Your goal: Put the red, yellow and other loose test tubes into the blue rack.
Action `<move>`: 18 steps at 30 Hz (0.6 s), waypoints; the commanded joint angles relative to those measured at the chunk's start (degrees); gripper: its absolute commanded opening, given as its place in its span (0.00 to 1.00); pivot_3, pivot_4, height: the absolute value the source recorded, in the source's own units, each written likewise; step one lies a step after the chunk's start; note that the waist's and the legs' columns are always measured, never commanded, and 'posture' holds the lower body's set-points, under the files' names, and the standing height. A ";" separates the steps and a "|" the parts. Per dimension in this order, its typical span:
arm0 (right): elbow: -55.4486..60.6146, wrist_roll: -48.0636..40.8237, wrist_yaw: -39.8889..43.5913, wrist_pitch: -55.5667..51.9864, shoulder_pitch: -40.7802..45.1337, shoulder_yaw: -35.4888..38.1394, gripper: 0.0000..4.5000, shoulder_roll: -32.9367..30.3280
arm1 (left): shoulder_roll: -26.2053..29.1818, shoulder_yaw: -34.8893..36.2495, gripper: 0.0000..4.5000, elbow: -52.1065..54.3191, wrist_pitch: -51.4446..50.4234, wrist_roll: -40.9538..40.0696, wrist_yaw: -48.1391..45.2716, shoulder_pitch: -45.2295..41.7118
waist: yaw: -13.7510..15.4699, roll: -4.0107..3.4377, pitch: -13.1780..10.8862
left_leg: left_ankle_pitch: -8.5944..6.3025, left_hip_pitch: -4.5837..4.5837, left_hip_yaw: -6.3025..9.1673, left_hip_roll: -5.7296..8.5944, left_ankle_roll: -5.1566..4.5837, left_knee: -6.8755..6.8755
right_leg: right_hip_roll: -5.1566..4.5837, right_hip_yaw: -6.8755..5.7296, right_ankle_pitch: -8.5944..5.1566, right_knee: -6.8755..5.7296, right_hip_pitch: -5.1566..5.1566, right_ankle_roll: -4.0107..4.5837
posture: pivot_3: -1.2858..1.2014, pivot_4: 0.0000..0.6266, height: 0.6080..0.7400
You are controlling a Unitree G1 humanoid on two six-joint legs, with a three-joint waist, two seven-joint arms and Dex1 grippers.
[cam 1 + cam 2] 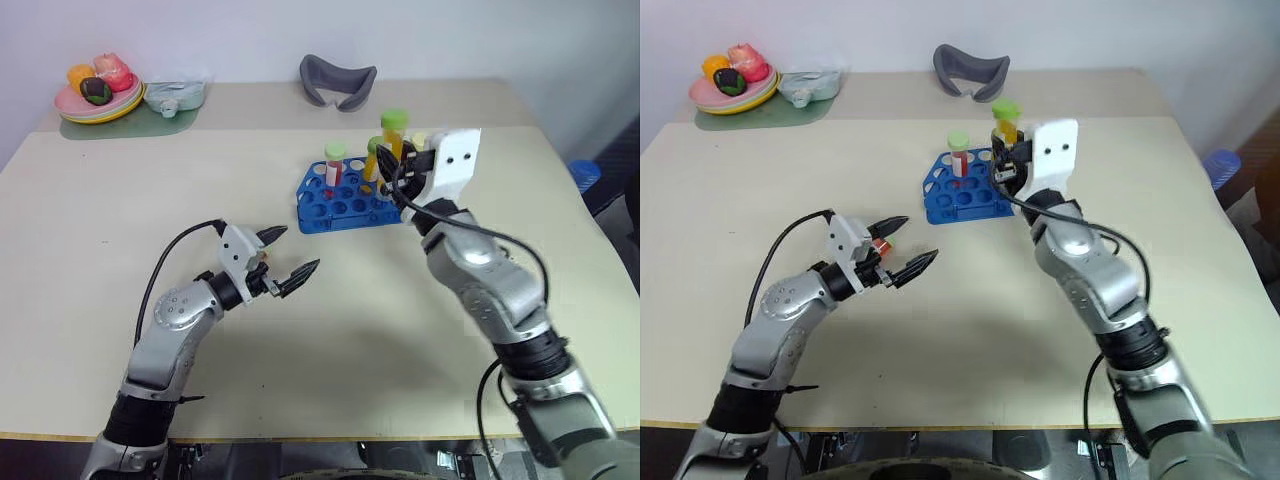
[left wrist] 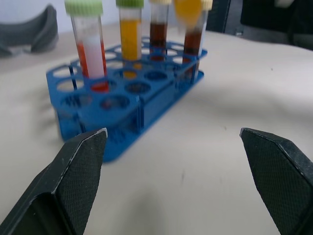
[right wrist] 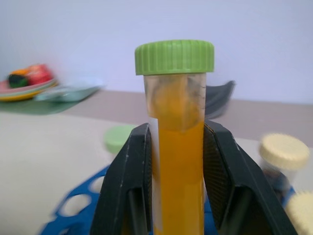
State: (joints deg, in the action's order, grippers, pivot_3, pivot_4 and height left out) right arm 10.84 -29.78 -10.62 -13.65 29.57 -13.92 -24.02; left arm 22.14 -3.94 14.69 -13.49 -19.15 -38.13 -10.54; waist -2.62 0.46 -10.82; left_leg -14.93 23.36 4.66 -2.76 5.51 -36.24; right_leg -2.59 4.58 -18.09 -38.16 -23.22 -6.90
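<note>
The left gripper [image 1: 298, 250] hovers low over the table [image 1: 120, 300], well in front of the blue rack [image 1: 340, 205] and off to its left. Its two black fingers are spread wide with nothing between them. It points toward the rack, probably parked there so the approach stays free while the other arm works.

In the blue rack, a red tube [image 1: 333, 172] with a green cap and white label stands upright near the left end. Further along the rack are a seated yellow tube [image 2: 129, 39] and dark brown tubes [image 2: 159, 34] with pale caps. All of them sit in the back rows, and the front holes are vacant.

At the right end of the rack, the right gripper [image 3: 177, 147] is closed on a yellow-orange tube [image 3: 174, 58]. Its fingers clamp the tube below the green cap, and the tube stands upright with its lower end just above the rack. Gripping it high and vertical suits lowering it straight into a hole. Judging by this, the insertion is about to begin; the chosen hole cannot be told.
</note>
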 commanded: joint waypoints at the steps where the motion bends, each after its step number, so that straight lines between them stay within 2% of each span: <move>1: -3.69 7.20 4.34 9.04 0.17 2.23 0.23 3.92 | -0.13 0.35 1.00 1.52 -0.11 0.12 0.61 -1.35 | 0.02 0.00 0.00 | 0.01 0.00 0.00 0.00 0.02 0.00 | 0.00 0.00 0.00 -0.01 0.00 0.00 | 0.52 0.24 1.00; 7: -14.74 13.56 8.12 16.58 0.82 5.19 0.23 10.09 | 0.24 1.32 1.00 4.61 -3.47 -1.43 1.97 -2.41 | 0.04 -0.01 0.00 | 0.05 -0.03 0.00 0.00 0.08 0.00 | -0.01 0.00 0.00 -0.04 0.02 0.00 | 0.52 0.24 1.00; 18: -21.72 18.72 12.39 21.13 1.08 9.68 0.23 15.63 | 0.55 1.66 1.00 9.36 -8.20 -3.41 3.60 -1.83 | 0.00 -0.01 0.00 | 0.08 -0.05 0.00 0.00 0.15 0.00 | -0.03 0.00 0.01 -0.10 0.02 0.00 | 0.52 0.24 1.00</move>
State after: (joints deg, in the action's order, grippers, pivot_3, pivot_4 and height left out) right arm -11.46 -11.82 1.29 6.03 29.50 -5.72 -8.98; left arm 22.40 -3.19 21.60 -21.49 -21.87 -34.71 -12.12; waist -2.62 0.44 -10.81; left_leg -14.85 23.31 4.66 -2.75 5.67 -36.24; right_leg -2.61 4.58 -18.08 -38.25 -23.20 -6.90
